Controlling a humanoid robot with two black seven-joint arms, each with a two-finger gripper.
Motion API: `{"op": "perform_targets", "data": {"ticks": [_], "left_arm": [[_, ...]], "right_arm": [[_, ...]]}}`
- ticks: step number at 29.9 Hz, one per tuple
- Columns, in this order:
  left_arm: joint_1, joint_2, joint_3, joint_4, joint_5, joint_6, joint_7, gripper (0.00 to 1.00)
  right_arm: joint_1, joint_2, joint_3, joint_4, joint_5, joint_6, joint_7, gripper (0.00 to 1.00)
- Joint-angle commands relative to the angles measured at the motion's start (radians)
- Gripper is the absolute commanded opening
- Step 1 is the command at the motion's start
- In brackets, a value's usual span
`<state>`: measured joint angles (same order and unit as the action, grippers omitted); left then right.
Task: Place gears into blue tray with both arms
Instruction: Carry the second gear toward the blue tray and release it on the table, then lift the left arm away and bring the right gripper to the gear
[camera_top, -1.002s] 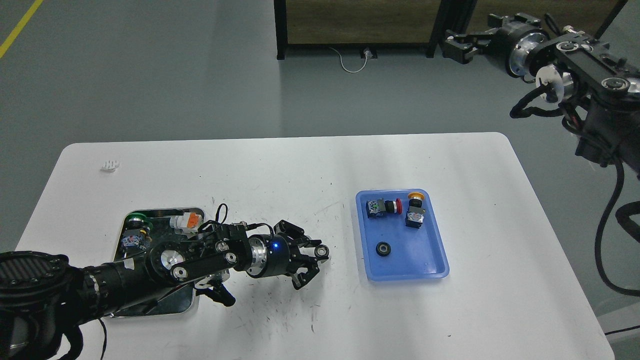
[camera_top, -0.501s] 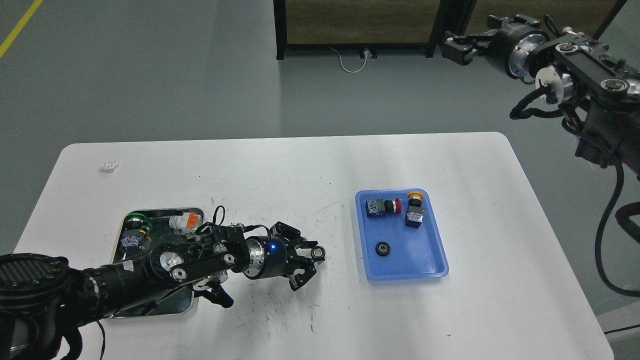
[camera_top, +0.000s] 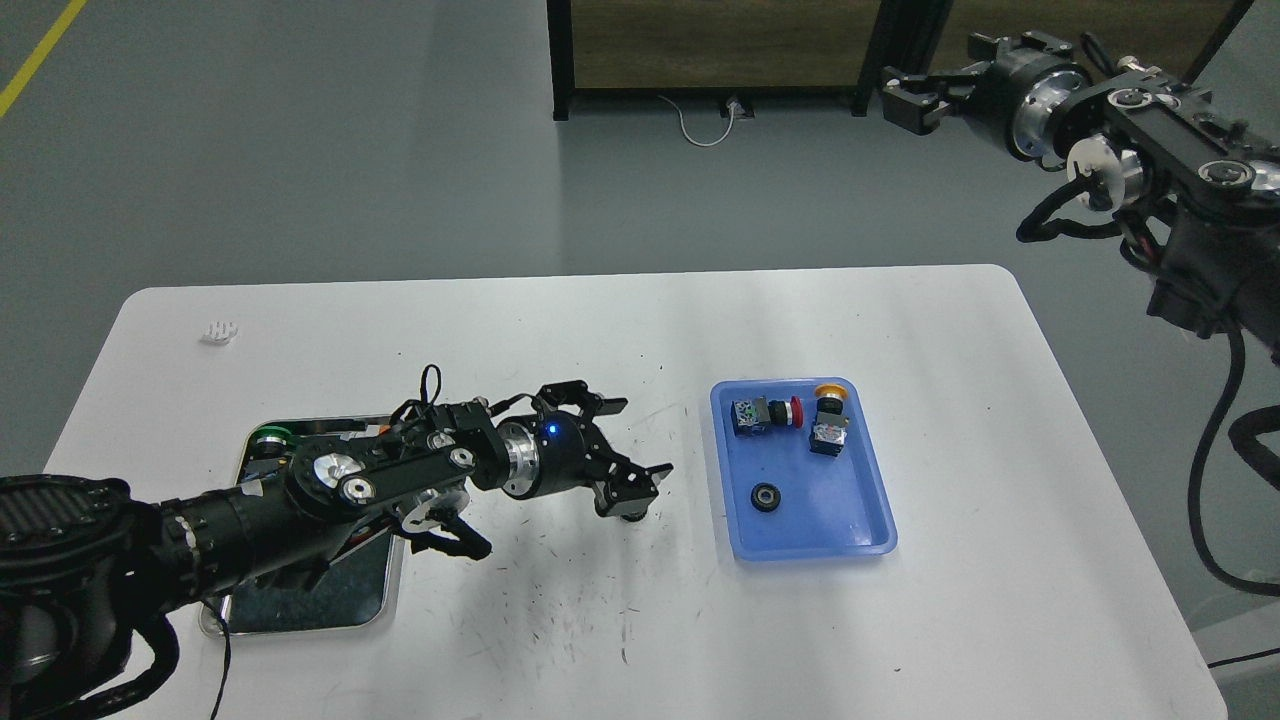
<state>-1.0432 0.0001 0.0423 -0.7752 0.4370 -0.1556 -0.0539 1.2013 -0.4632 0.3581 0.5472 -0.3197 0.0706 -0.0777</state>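
Note:
The blue tray (camera_top: 858, 524) lies right of the table's centre. One gear (camera_top: 767, 497) rests flat inside it, near its front left. A second small dark round part, apparently the other gear (camera_top: 632, 515), sits on the white table left of the tray, half hidden under the lower finger (camera_top: 650, 475) of my left gripper. My left gripper (camera_top: 640, 437) hovers over that spot with its fingers spread apart and nothing between them. My right gripper (camera_top: 903, 95) is raised high at the upper right, beyond the table; its fingers are spread open.
Two push-button switches, one red-capped (camera_top: 766, 413) and one yellow-capped (camera_top: 829, 419), lie at the back of the blue tray. A steel tray (camera_top: 300, 612) with more switches sits front left, partly under my left arm. A small white part (camera_top: 220, 331) lies back left.
My left gripper has lifted, rolled and spread its fingers wider; the small gear stays low on the table beneath it. The right arm has shifted only slightly.

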Motion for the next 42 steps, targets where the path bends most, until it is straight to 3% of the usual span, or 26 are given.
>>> {"op": "perform_targets", "data": {"ticks": [1,12,20,27,35,42], "left_arm": [[-0.081,0.062,-0.061,-0.009,-0.079,-0.013,0.006,0.97],[-0.106,0.759,-0.142,-0.197,-0.123,-0.143,0.016,0.97],[-0.080,1.072,-0.142,-0.197,-0.123,-0.254,-0.009,0.97],[-0.067,1.175,-0.142,-0.196,-0.126,-0.282,-0.031,0.97],[-0.067,1.186,-0.147,-0.196,-0.139,-0.280,-0.027,0.97],[-0.070,1.186,-0.147,-0.196,-0.144,-0.282,-0.026,0.97]], "right_arm": [[-0.012,0.014,-0.004,0.034,0.002,0.046,0.001,0.98],[-0.034,0.143,-0.188,0.236,0.002,0.057,-0.001,0.98],[-0.054,0.247,-0.355,0.342,0.004,0.057,-0.008,0.98],[-0.101,0.323,-0.445,0.355,-0.009,0.049,-0.016,0.98],[-0.204,0.382,-0.458,0.352,-0.001,-0.054,-0.016,0.98],[-0.255,0.377,-0.459,0.352,-0.001,-0.057,-0.016,0.98]]}}
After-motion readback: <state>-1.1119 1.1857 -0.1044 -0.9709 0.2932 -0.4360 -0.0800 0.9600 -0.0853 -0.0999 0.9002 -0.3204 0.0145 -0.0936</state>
